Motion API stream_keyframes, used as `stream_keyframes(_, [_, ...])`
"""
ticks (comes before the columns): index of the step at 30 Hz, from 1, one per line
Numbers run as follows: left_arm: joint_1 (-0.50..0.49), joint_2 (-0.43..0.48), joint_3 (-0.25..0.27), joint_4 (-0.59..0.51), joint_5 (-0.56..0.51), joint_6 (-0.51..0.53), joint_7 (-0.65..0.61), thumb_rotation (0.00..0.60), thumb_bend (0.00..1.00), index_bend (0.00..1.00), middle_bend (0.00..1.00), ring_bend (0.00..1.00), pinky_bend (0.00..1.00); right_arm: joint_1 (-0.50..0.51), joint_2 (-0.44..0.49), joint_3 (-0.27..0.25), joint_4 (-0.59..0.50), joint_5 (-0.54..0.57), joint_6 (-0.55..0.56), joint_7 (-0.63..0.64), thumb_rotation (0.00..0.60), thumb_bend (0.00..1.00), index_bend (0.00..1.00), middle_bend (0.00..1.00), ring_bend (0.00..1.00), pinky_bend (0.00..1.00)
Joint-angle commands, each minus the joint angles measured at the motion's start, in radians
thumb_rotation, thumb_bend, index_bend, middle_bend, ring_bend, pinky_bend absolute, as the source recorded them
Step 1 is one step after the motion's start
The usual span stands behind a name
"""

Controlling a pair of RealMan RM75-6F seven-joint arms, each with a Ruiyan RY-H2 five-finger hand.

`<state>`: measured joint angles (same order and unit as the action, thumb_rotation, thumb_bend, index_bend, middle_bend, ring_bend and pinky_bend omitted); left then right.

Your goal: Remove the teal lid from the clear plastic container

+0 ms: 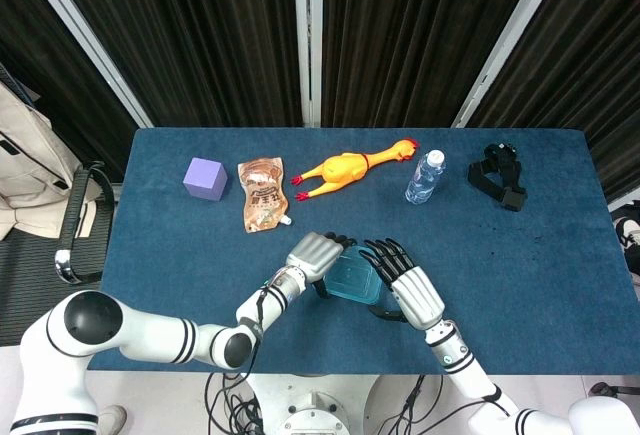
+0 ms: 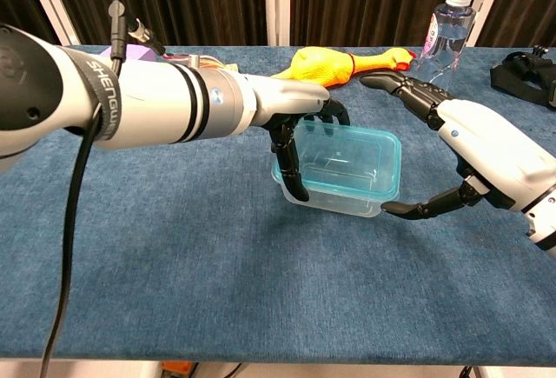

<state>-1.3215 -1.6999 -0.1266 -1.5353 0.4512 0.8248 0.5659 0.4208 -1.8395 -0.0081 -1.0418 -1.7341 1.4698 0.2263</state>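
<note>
A clear plastic container [image 2: 334, 194] with a teal lid [image 2: 347, 159] sits on the blue table near the front middle; in the head view the lid [image 1: 352, 280] shows between both hands. My left hand [image 2: 300, 130] [image 1: 317, 255] grips the container's left end, its thumb down the near wall and its fingers curled over the far rim. Spread wide at the container's right end is my right hand [image 2: 473, 148] [image 1: 412, 293]. Its thumb tip lies by the near right corner and its fingers reach past the far side. Whether it touches the container is unclear.
Along the back of the table [image 1: 520, 265] lie a purple cube [image 1: 205, 178], a snack pouch [image 1: 262, 193], a yellow rubber chicken [image 1: 345, 168], an upright water bottle [image 1: 425, 177] and a black strap device [image 1: 500, 177]. A chair [image 1: 75, 220] stands off the left edge.
</note>
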Motion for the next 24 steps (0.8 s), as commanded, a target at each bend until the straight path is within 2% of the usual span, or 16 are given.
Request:
stream_keyframes(1, [-0.002,-0.002,0.003,0.002,0.002,0.004,0.009,0.6,0.01,0.35,0.39,0.31,0.47,0.0,0.004,0.003,-0.005,-0.001,0.006,-0.004,0.6,0.05,0.0,0.0,0.0,0.0])
stream_keyframes(9, [-0.001,-0.007,0.0,0.002,0.006,0.016,0.024,0.6,0.01,0.35,0.39,0.31,0.47,0.003,0.014,0.011,-0.023,0.0,0.018,-0.018,0.6,0.07,0.0,0.0,0.0,0.0])
stream_keyframes(14, [0.0,-0.005,-0.001,0.0,0.002,0.012,0.03,0.6,0.02,0.35,0.39,0.31,0.46,0.003,0.008,0.016,-0.012,-0.003,0.034,-0.017,0.6,0.15,0.0,0.02,0.0,0.0])
stream_keyframes(17, [0.002,0.004,-0.008,-0.012,0.0,-0.001,0.02,0.6,0.02,0.32,0.38,0.31,0.46,0.007,-0.001,0.016,0.01,-0.008,0.038,-0.017,0.6,0.27,0.08,0.08,0.0,0.0])
stream_keyframes(19, [0.004,0.015,-0.015,-0.024,0.0,-0.015,0.009,0.6,0.01,0.29,0.37,0.3,0.46,0.012,-0.005,0.016,0.024,-0.013,0.039,-0.02,0.6,0.31,0.15,0.12,0.0,0.0])
stream_keyframes(24, [0.007,0.035,-0.021,-0.044,0.01,-0.031,-0.009,0.6,0.01,0.26,0.36,0.29,0.46,0.021,-0.014,0.023,0.04,-0.016,0.049,-0.024,0.6,0.33,0.23,0.19,0.0,0.0])
